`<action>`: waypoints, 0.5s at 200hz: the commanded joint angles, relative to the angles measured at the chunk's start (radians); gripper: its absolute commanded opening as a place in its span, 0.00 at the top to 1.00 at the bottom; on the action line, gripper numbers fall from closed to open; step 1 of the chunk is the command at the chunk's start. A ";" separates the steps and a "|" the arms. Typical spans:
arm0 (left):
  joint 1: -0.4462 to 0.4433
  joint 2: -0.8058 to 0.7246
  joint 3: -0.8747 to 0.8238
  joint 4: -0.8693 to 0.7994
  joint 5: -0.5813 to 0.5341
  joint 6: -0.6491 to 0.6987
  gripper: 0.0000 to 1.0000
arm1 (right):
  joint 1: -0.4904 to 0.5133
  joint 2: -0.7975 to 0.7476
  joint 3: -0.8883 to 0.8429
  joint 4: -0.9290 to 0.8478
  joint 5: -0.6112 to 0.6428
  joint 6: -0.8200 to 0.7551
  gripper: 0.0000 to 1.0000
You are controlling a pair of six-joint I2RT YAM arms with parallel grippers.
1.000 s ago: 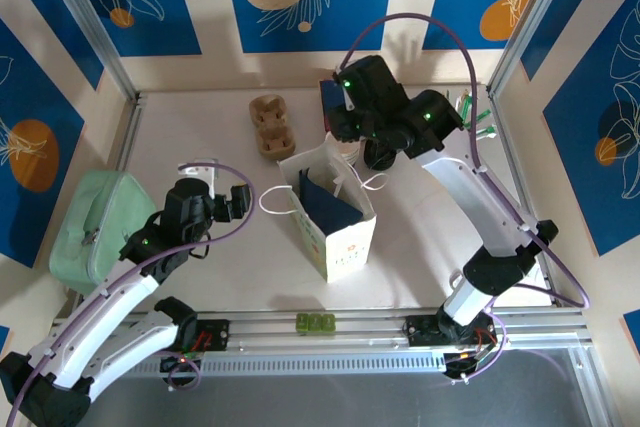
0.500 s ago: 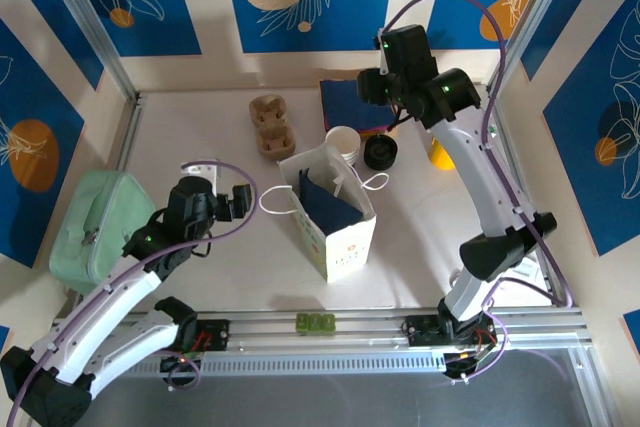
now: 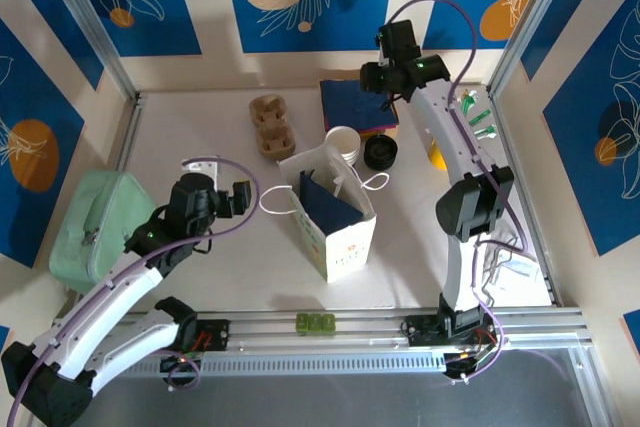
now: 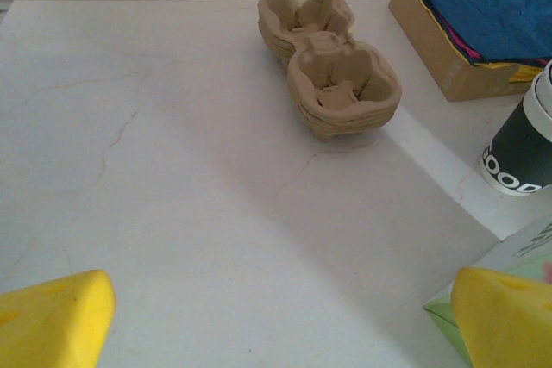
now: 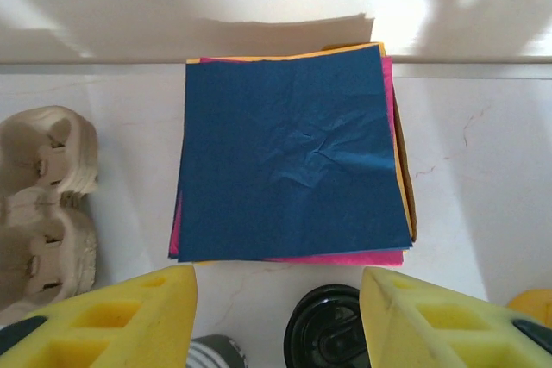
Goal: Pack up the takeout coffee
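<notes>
FAR TABLE, MID-PACK: My right gripper [image 5: 276, 308] hangs over the napkin stack [image 5: 293, 161], jaws partly apart with nothing between them. My left gripper [image 4: 276, 321], at 9 o'clock of the paper bag [image 3: 335, 212], stands wide and empty. The takeout coffee cup [image 3: 343, 142] sits lidless on the table [image 3: 200, 127] at 12 o'clock of the bag, close against its back edge; whether they touch I cannot tell. A black lid [image 3: 380, 152] lies at 3 o'clock of the cup.

Fetching a napkin looks to be the step in hand. I judge I should drop onto the napkin stack and take the top napkin. Held level and centred, the lid should later be pressed evenly so the light cup does not tip.

The bag stands open with a dark blue napkin [image 3: 325, 202] inside. A cardboard box [image 4: 431, 49] holds the napkin stack. The pulp cup carriers [image 3: 272, 125], at 9 o'clock of the cup, hold nothing.
</notes>
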 commanded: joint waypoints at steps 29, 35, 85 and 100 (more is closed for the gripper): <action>0.010 -0.020 0.038 0.011 -0.049 0.035 0.01 | -0.011 0.155 0.112 0.035 -0.053 -0.001 0.44; 0.011 -0.025 0.033 0.018 -0.053 0.036 0.01 | -0.013 0.169 0.116 0.048 -0.059 -0.006 0.44; 0.011 -0.031 0.020 0.044 -0.070 0.045 0.01 | -0.030 0.314 0.223 0.046 -0.048 -0.015 0.41; 0.011 -0.020 0.024 0.046 -0.072 0.045 0.01 | -0.032 0.340 0.223 0.068 -0.047 -0.026 0.39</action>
